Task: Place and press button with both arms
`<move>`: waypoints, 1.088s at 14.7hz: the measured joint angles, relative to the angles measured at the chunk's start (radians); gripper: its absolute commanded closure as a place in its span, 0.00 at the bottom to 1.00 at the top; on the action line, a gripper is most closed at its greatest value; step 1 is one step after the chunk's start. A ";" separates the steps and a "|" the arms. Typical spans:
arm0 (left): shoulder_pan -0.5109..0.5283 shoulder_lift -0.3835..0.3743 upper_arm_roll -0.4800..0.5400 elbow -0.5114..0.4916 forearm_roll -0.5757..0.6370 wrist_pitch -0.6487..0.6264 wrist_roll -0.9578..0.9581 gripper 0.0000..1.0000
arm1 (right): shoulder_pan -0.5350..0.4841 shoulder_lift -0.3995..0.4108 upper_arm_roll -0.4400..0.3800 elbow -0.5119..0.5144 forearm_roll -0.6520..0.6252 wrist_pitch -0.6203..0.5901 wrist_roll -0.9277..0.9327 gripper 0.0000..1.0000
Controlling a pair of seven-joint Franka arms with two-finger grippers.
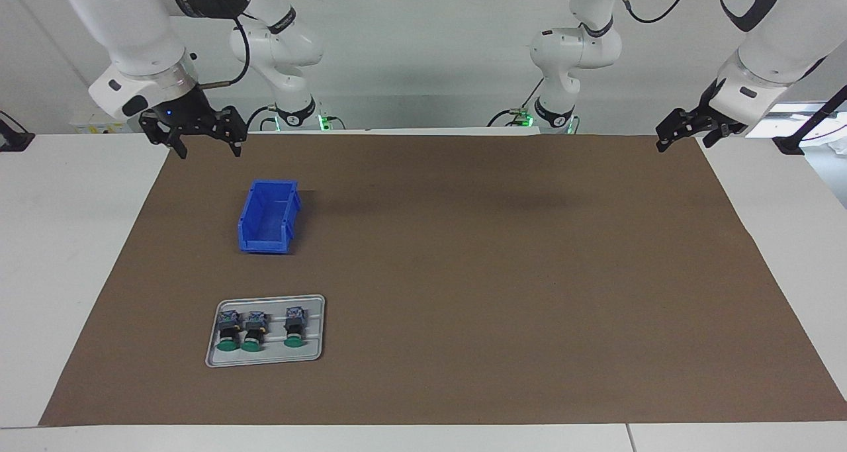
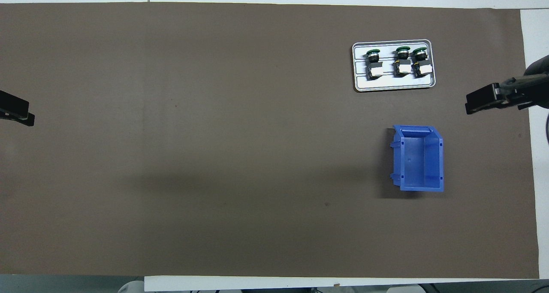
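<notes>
nothing started: three buttons [image 1: 255, 330] lie on the grey tray [image 1: 265, 360], farther from the robots than the blue bin [image 1: 268, 215]. right hand [image 1: 205, 142] and left hand [image 1: 681, 134] fingers apart, empty, raised.

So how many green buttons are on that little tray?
3, all lying on the grey tray: two buttons close together toward the right arm's end, the third button alone beside them. None looks hidden.
</notes>
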 measured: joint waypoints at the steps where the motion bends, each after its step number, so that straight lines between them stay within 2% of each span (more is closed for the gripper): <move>1: 0.000 0.000 0.000 0.000 0.000 0.000 0.000 0.00 | 0.019 0.031 0.000 -0.001 0.006 0.050 0.000 0.00; 10: 0.000 0.000 0.000 0.000 0.000 0.000 0.000 0.00 | 0.091 0.422 0.000 0.057 0.007 0.464 0.049 0.00; 13: 0.000 0.000 0.000 0.000 0.000 0.000 0.000 0.00 | 0.104 0.510 0.000 0.063 0.007 0.579 0.061 0.00; 16: 0.000 0.000 0.000 0.000 0.000 0.000 0.000 0.00 | 0.105 0.554 -0.001 0.054 0.007 0.658 0.062 0.05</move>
